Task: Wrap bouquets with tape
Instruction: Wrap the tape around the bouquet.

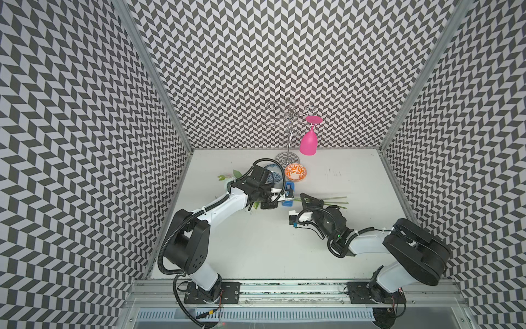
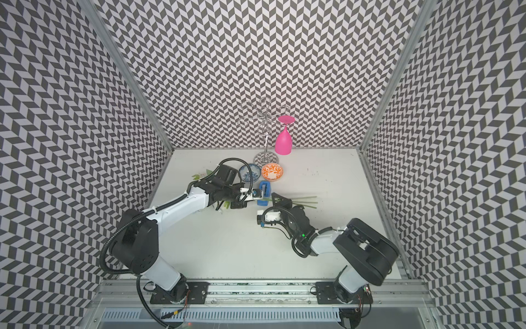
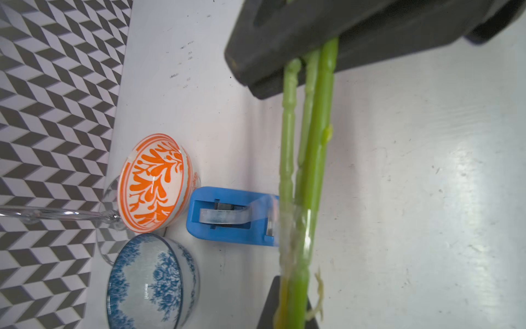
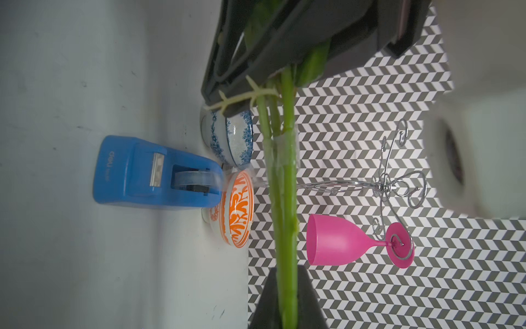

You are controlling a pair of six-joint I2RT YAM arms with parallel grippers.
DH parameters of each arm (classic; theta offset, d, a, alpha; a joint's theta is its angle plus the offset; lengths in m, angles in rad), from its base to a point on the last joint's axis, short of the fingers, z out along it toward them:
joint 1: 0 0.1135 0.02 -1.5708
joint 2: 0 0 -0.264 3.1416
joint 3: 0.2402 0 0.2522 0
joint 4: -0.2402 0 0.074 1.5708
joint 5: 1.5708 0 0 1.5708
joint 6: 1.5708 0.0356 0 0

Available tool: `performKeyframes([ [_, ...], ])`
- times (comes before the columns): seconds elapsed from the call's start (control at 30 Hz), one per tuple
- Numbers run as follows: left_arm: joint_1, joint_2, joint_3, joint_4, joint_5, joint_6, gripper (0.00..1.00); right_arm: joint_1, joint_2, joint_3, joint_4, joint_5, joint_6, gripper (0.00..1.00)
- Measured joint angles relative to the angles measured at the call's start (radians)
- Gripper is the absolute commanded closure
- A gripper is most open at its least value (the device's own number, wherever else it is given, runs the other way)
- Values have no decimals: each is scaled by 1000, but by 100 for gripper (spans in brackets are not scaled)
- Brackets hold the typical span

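Note:
The bouquet [image 1: 336, 199] lies crosswise over mid-table, held up by both grippers; its pale blooms and leaves [image 1: 225, 177] stick out behind the left arm. My left gripper [image 1: 277, 199] is shut on the green stems [image 3: 310, 171]. My right gripper [image 1: 310, 200] is shut on the same stems [image 4: 284, 213] a little further along. A band of clear tape [image 4: 280, 148] wraps the stems between the two grips. The blue tape dispenser [image 1: 288, 199] stands on the table right under that stretch, and it also shows in the left wrist view [image 3: 227, 216] and the right wrist view [image 4: 136, 173].
Just behind the dispenser sit a blue-patterned bowl [image 1: 270, 175] and an orange-patterned bowl [image 1: 296, 172]. At the back wall a wire rack [image 1: 289, 128] carries a pink goblet [image 1: 308, 142] upside down. Patterned walls close three sides.

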Motion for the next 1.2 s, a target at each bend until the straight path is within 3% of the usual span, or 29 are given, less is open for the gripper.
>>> performKeyframes([
  [0.1, 3, -3, -11, 45, -35, -18, 100, -3, -114, 117, -320, -74, 167, 44],
  [0.27, 3, -32, -60, 146, -100, -21, 100, -35, -299, 249, -672, -309, 435, 8],
  [0.33, -3, -58, -108, 211, -134, -14, 100, -87, -339, 333, -831, -470, 553, 5],
  [0.47, -26, -124, -228, 348, -211, 19, 100, -259, -312, 548, -1018, -689, 814, 6],
  [0.63, -71, -186, -393, 595, -332, 95, 100, -338, -127, 908, -1279, -689, 996, 9],
  [0.8, -112, -192, -484, 833, -462, 189, 100, -339, 86, 1067, -1532, -731, 1023, 17],
  [1.03, -156, -167, -508, 1047, -597, 307, 100, -339, 322, 1148, -1807, -812, 909, 21],
  [1.13, -169, -158, -512, 1067, -630, 338, 100, -339, 375, 1185, -1862, -832, 866, 33],
  [1.2, -177, -157, -512, 1074, -639, 351, 100, -339, 386, 1191, -1874, -843, 843, 58],
])
